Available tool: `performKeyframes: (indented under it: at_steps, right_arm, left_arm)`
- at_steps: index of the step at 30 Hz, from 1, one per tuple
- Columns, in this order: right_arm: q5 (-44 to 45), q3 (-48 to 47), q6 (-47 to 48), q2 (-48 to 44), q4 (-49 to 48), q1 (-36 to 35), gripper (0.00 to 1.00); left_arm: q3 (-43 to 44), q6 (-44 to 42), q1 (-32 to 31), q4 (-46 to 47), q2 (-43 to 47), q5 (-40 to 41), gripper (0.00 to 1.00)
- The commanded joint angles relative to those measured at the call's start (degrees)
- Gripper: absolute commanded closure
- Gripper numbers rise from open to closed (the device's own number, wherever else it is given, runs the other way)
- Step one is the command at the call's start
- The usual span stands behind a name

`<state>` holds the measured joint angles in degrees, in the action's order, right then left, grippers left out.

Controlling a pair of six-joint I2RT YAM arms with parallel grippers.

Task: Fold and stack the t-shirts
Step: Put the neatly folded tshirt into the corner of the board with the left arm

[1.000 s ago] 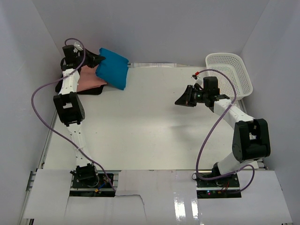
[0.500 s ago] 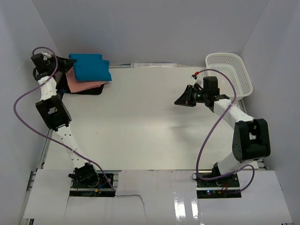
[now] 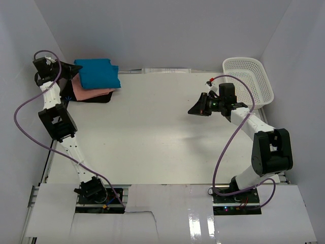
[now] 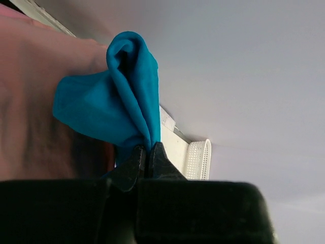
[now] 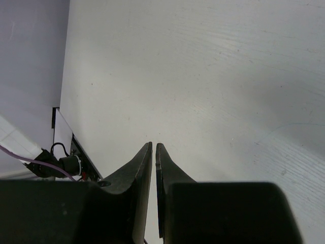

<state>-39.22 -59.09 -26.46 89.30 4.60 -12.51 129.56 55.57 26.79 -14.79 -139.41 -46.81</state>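
No text, label, brand, number or sign is readable in any view.

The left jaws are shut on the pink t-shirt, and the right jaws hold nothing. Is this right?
No. The left wrist view shows the left jaws shut on the teal t-shirt, not the pink t-shirt. The right jaws do hold nothing.

The left arm and right arm are white tubes with chunky black joints. A long purple cable loops along each one. The left gripper and right gripper are black and pointy. Black bases sit at five and seven o'clock.
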Motion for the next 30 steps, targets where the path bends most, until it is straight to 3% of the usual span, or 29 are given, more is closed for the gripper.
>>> performKeyframes:
  at_steps: [1,9,30]
  right_arm:
    - [-1.1,-0.1,1.4,-0.2,0.1,-0.3,0.87]
    - [-1.5,-0.1,1.9,0.0,0.6,-0.4,0.87]
    - [-2.6,1.7,2.4,0.6,-0.3,-0.5,0.87]
  left_arm:
    - [4.9,-4.6,1.3,-3.2,1.2,3.9,1.00]
    - [7.9,-9.4,1.7,-8.5,2.3,11.7,1.00]
    - [10.4,-13.4,2.3,-15.1,4.1,20.6,1.00]
